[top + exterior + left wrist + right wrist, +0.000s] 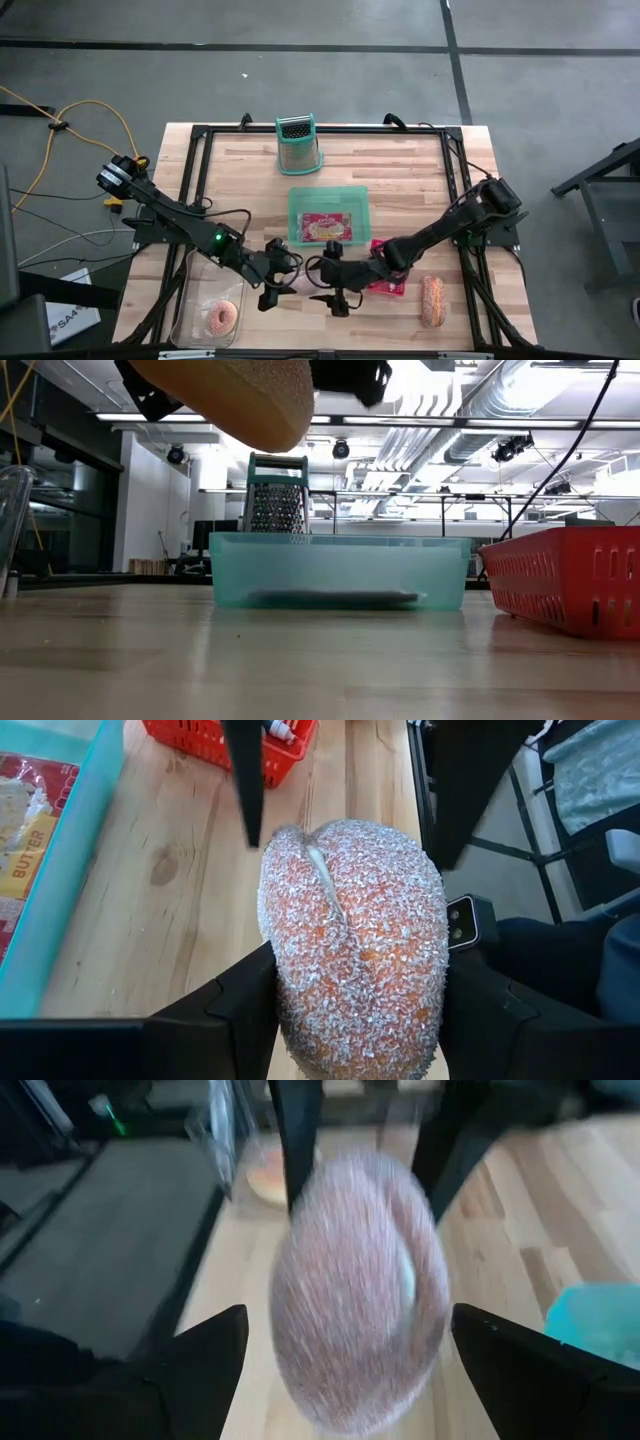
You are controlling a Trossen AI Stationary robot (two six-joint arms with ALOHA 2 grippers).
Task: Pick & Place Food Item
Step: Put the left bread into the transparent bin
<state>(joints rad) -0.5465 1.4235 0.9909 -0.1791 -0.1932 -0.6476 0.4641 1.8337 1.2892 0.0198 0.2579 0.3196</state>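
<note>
Coconut donut gripped in left end effector, right end effector spread open just right of it, clear container near-left.

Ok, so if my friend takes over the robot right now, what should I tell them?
Left gripper: fingers shut on the sugared doughnut, held up off the table.
Right gripper: open, one finger on each side of that same doughnut, not gripping it.
Other food: a pink doughnut lies in the clear tub on the left arm's side; a long sugared pastry lies on the table on the right arm's side.
Done: doughnut lifted.
Left: set it down; the pictures do not show where.
</note>
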